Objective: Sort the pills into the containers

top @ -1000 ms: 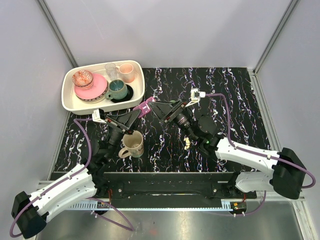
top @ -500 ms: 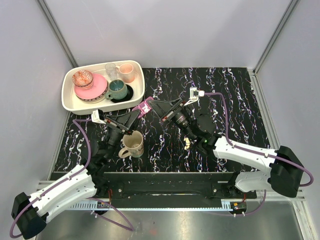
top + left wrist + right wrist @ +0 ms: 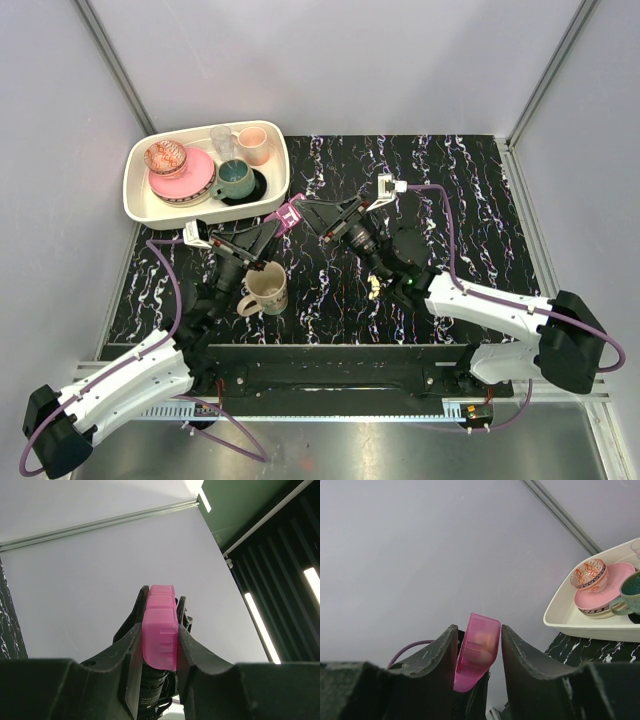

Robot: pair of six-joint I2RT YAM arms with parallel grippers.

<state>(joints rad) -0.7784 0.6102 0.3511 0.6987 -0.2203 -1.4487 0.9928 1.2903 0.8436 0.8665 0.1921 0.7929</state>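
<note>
The magenta-purple pill box (image 3: 290, 215) hangs in the air above the black table, between the two arms. My left gripper (image 3: 277, 222) is shut on one end of it; in the left wrist view the pill box (image 3: 160, 635) sits clamped between both fingers of the left gripper (image 3: 160, 625). My right gripper (image 3: 305, 212) straddles the other end. In the right wrist view the pill box (image 3: 477, 655) leans against the left finger of the right gripper (image 3: 479, 635), with a gap to the right finger. A pale pill (image 3: 485, 640) shows through the box wall. Loose pills (image 3: 374, 288) lie on the table by the right arm.
A beige mug (image 3: 266, 289) stands under the left arm. A cream tray (image 3: 140, 205) at the back left holds a pink plate, a patterned bowl, a teal cup and a pink cup; the tray (image 3: 560, 622) also shows in the right wrist view. Grey walls enclose three sides.
The right arm has edged a little left, closer over the end of the pill box, and its jaws have shifted in width. The left arm holds still with the box.
</note>
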